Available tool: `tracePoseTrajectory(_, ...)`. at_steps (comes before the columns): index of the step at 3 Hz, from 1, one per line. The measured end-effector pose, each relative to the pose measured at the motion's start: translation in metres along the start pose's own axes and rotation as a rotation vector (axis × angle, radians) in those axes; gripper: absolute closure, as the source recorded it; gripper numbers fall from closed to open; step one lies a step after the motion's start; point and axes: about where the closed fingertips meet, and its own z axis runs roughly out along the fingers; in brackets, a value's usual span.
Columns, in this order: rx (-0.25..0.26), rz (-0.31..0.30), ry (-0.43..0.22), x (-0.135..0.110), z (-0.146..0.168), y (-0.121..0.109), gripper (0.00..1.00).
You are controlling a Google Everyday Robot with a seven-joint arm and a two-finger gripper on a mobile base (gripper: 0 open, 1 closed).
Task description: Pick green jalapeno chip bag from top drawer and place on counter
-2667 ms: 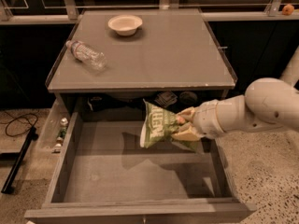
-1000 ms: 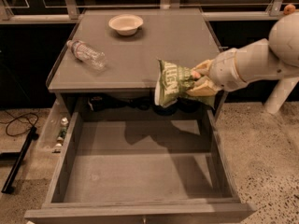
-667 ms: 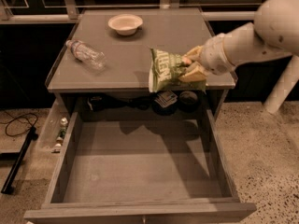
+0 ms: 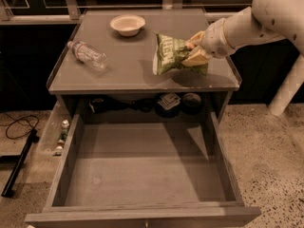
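Observation:
The green jalapeno chip bag (image 4: 170, 54) hangs just above the right half of the grey counter (image 4: 128, 68), casting a shadow on it. My gripper (image 4: 194, 51) comes in from the right and is shut on the bag's right edge. The top drawer (image 4: 142, 175) is pulled fully out below the counter, and its flat bottom holds nothing. I cannot tell whether the bag's lower edge touches the counter.
A clear plastic bottle (image 4: 87, 55) lies on its side on the counter's left. A pale bowl (image 4: 127, 24) stands at the back middle. Dark items (image 4: 168, 101) sit in the cabinet behind the drawer. A cable (image 4: 16, 127) lies on the floor at left.
My gripper has lifted the bag out of the drawer, up and back over the counter's right half. The drawer stays open and nothing else has moved.

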Motion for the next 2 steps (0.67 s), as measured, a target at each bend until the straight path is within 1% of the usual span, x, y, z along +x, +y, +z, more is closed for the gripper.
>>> tracePoseTrajectory(1, 0.042, 0.114, 0.043, 0.019, 0.01, -0.02, 1.0)
tracePoseTrajectory(2, 0.068, 0.245, 0.048, 0.03, 0.024, -0.031, 1.0)
